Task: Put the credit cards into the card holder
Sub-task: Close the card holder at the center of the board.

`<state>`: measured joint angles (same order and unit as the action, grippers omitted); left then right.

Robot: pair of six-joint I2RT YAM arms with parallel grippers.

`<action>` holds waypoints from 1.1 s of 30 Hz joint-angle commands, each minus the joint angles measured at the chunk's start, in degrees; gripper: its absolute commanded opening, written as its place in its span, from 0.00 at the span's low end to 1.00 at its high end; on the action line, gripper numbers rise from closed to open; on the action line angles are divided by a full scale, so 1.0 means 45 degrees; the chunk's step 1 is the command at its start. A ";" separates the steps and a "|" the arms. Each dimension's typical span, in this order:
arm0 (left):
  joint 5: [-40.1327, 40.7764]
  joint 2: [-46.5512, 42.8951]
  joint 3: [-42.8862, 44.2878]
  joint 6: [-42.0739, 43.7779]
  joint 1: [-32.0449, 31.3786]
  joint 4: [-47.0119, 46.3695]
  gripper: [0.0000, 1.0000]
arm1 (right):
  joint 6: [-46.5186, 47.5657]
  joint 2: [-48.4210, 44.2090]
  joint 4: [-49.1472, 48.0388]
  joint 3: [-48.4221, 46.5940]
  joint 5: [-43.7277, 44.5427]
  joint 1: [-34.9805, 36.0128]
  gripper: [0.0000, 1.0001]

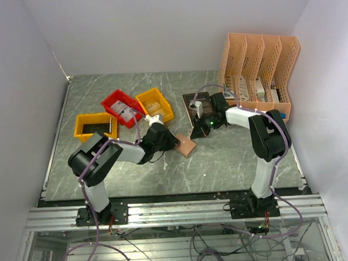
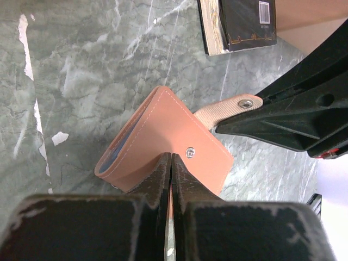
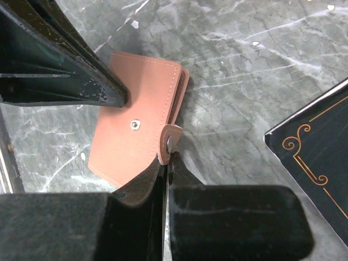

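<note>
1. Tan-pink card holder (image 1: 187, 146): it lies folded on the grey marbled tabletop (image 1: 221, 157), between your two arms and near the black book (image 1: 196, 102).
2. Left pincer (image 2: 171, 159): your fingers are pressed together on the near edge of the holder's cover, just beside the round snap (image 2: 190, 153).
3. Right pincer (image 3: 167, 157): it is clamped on the curled free end of the strap (image 3: 169, 138), which stands clear of the cover.
4. Bluish layer (image 2: 123, 143): it shows between the covers in the left wrist view; you cannot tell whether it is a card.
5. Surroundings: the peach slotted file rack (image 1: 257, 60) stands at the far right. A yellow bin (image 1: 77, 128), a red bin (image 1: 111, 97) and a second yellow bin (image 1: 147, 94) sit at the far left.
</note>
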<state>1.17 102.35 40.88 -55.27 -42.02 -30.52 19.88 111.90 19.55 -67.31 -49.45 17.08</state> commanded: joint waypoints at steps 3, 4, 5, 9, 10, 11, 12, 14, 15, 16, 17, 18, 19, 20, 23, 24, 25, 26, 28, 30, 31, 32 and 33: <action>-0.0212 0.0390 -0.0204 0.0373 0.0282 0.0576 0.07 | 0.0895 -0.0847 -0.0285 0.0184 0.0510 0.0680 0.04; -0.0278 0.0400 -0.0241 0.0353 0.0293 0.0499 0.07 | 0.0980 -0.0843 -0.0251 0.0157 0.0578 0.0736 0.06; -0.0343 0.0428 -0.0287 0.0348 0.0309 0.0419 0.07 | 0.1074 -0.0821 -0.0183 0.0124 0.0613 0.0753 0.07; -0.0705 0.0558 -0.0445 0.0295 0.0350 0.0065 0.07 | 0.1556 -0.0698 0.0298 -0.0029 0.0869 0.0740 0.24; -0.0818 0.0592 -0.0483 0.0275 0.0368 -0.0085 0.07 | 0.1711 -0.0717 0.0357 -0.0046 0.0933 0.0751 0.27; -0.0911 0.0640 -0.0522 0.0243 0.0387 -0.0216 0.07 | 0.1837 -0.0771 0.0428 -0.0075 0.1004 0.0737 0.31; -0.1005 0.0673 -0.0571 0.0232 0.0392 -0.0354 0.07 | 0.1950 -0.0880 0.0446 -0.0081 0.1072 0.0719 0.34; -0.1136 0.0694 -0.0626 0.0184 0.0426 -0.0529 0.07 | 0.2152 -0.1335 0.0337 0.0027 0.1177 0.0676 0.40; -0.1197 0.0679 -0.0645 0.0183 0.0433 -0.0557 0.07 | 0.2236 -0.1578 0.0227 0.0127 0.1176 0.0618 0.42; -0.1258 0.0648 -0.0630 0.0190 0.0432 -0.0533 0.07 | 0.2357 -0.1835 0.0062 0.0274 0.1132 0.0565 0.44; -0.1298 0.0622 -0.0614 0.0191 0.0432 -0.0499 0.07 | 0.2477 -0.2107 -0.0154 0.0468 0.1000 0.0511 0.47; -0.1354 0.0602 -0.0594 0.0210 0.0441 -0.0468 0.07 | 0.2641 -0.2365 -0.0386 0.0658 0.0834 0.0461 0.51; -0.1454 0.0583 -0.0548 0.0228 0.0467 -0.0435 0.07 | 0.2783 -0.2576 -0.0659 0.0934 0.0589 0.0418 0.56; -0.1552 0.0578 -0.0494 0.0257 0.0470 -0.0360 0.07 | 0.2874 -0.2736 -0.0984 0.1134 0.0358 0.0373 0.60; -0.1738 0.0601 -0.0330 0.0351 0.0471 -0.0121 0.07 | 0.2431 -0.2829 -0.1880 0.1220 0.0110 0.0293 0.63; -0.1792 0.0629 -0.0303 0.0353 0.0471 -0.0113 0.07 | 0.2227 -0.2734 -0.1859 0.1026 0.0171 0.0287 0.63; -0.1862 0.0676 -0.0282 0.0356 0.0463 -0.0122 0.07 | 0.2087 -0.2575 -0.1636 0.0718 0.0194 0.0286 0.61; -0.1910 0.0716 -0.0263 0.0349 0.0455 -0.0145 0.07 | 0.2050 -0.2419 -0.1357 0.0512 0.0248 0.0313 0.59; -0.1985 0.0814 -0.0211 0.0328 0.0484 -0.0179 0.07 | 0.2221 -0.2364 -0.1076 0.0450 0.0843 0.0507 0.58; -0.2055 0.0867 -0.0171 0.0310 0.0484 -0.0208 0.07 | 0.2528 -0.2298 -0.0703 0.0419 0.1210 0.0694 0.57; -0.2074 0.0879 -0.0151 0.0314 0.0489 -0.0209 0.07 | 0.2669 -0.2167 -0.0376 0.0269 0.1197 0.0738 0.56; -0.2098 0.0878 -0.0144 0.0319 0.0497 -0.0192 0.07 | 0.2757 -0.2009 -0.0018 0.0026 0.1215 0.0787 0.54; -0.2106 0.0888 -0.0126 0.0327 0.0520 -0.0158 0.07 | 0.2905 -0.1848 0.0305 -0.0193 0.1298 0.0899 0.53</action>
<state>-6.22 104.38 39.90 -55.29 -39.88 -34.46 30.48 100.75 16.08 -64.42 -45.39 19.73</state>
